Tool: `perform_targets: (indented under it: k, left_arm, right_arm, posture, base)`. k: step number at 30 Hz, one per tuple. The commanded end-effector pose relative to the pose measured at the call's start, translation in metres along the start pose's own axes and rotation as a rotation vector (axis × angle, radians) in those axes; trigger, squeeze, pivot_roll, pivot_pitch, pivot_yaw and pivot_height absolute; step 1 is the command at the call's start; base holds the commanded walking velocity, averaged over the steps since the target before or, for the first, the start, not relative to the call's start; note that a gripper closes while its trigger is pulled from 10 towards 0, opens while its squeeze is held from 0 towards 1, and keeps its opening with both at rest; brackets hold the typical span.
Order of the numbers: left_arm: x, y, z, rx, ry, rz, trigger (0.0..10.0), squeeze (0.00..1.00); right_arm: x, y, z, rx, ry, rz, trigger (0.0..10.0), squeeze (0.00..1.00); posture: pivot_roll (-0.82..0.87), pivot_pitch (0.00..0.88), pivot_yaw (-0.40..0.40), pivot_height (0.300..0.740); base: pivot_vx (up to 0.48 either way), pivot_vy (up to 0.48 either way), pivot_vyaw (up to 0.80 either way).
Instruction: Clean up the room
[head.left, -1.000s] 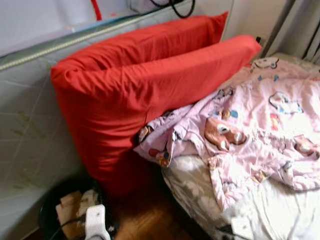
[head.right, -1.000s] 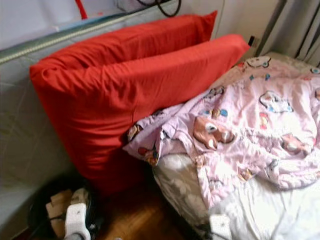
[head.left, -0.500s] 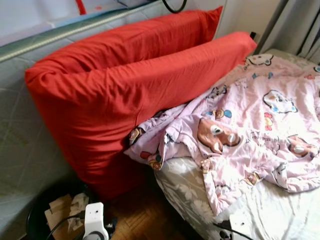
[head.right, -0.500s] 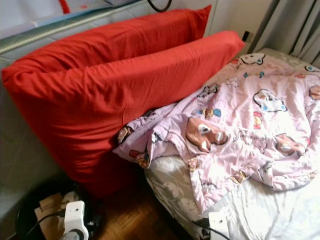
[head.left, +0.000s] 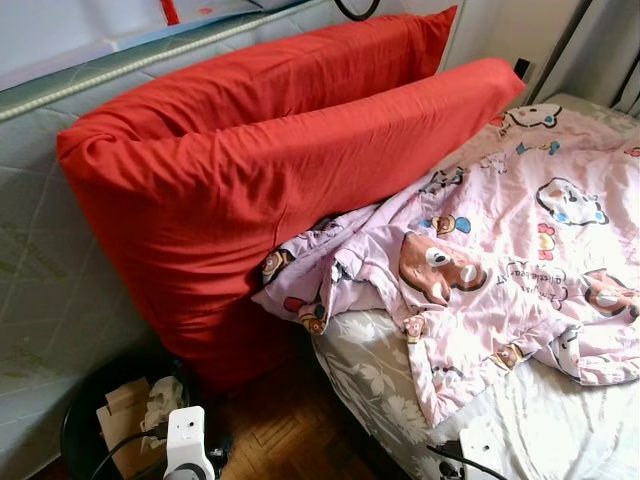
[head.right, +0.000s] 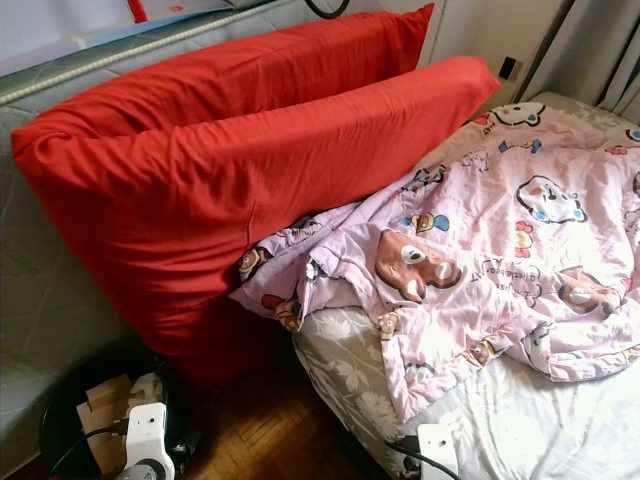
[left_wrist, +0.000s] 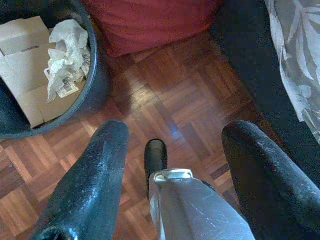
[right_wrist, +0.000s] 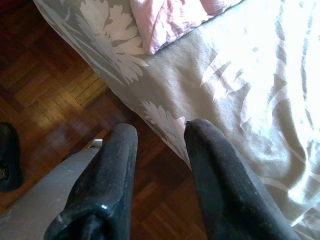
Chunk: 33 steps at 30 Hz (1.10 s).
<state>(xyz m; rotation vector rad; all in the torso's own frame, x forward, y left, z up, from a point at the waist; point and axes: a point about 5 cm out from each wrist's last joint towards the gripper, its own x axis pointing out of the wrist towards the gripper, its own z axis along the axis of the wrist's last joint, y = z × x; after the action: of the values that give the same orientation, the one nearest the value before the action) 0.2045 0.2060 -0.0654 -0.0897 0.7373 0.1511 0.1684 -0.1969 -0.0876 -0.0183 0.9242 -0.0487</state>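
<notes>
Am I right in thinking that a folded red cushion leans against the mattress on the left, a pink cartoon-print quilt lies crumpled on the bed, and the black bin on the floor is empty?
Not quite: the black bin is not empty. The left wrist view shows cardboard and crumpled paper inside it. The folded red cushion, the mattress and the crumpled pink quilt on the bed are as you describe.

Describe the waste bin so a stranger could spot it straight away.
Start at the big folded red cushion propped beside the bed. Drop to the wooden floor at its foot: the bin stands there. It is round and black, holding cardboard and crumpled paper.
</notes>
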Motion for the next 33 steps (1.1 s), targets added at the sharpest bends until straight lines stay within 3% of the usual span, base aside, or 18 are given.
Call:
perform_targets:
  k: [1, 5, 13, 17, 33]
  left_arm:
    - [-0.002, 0.001, -0.008, 0.004, 0.027, -0.001, 10.0, 0.0]
    - [-0.001, 0.001, -0.003, 0.012, 0.001, -0.002, 10.0, 0.0]
    - [0.005, -0.006, 0.033, 0.009, -0.16, -0.043, 10.0, 0.0]
    - [0.006, -0.007, 0.035, 0.017, -0.165, -0.052, 10.0, 0.0]
    - [-0.006, 0.008, -0.012, 0.036, 0.012, -0.006, 10.0, 0.0]
  right_arm:
    - [-0.002, 0.0, -0.008, 0.031, 0.026, -0.006, 10.0, 0.0]
    - [-0.002, 0.001, -0.008, 0.057, 0.018, -0.006, 10.0, 0.0]
    - [-0.002, 0.002, -0.006, 0.111, -0.024, 0.002, 10.0, 0.0]
    - [-0.003, 0.001, -0.007, 0.11, -0.024, 0.003, 10.0, 0.0]
    - [-0.003, 0.001, -0.012, 0.116, 0.023, -0.027, 10.0, 0.0]
  posture:
    - [0.08, 0.205, -0.017, 0.74]
    - [0.08, 0.209, -0.016, 0.74]
    - [0.09, 0.213, -0.016, 0.74]
    - [0.09, 0.21, -0.014, 0.74]
    - [0.09, 0.184, -0.014, 0.74]
  base:
    - [0.251, 0.0, 0.0]
    - [0.063, 0.0, 0.0]
    - [0.0, 0.0, 0.0]
    - [0.0, 0.0, 0.0]
    - [0.151, 0.0, 0.0]
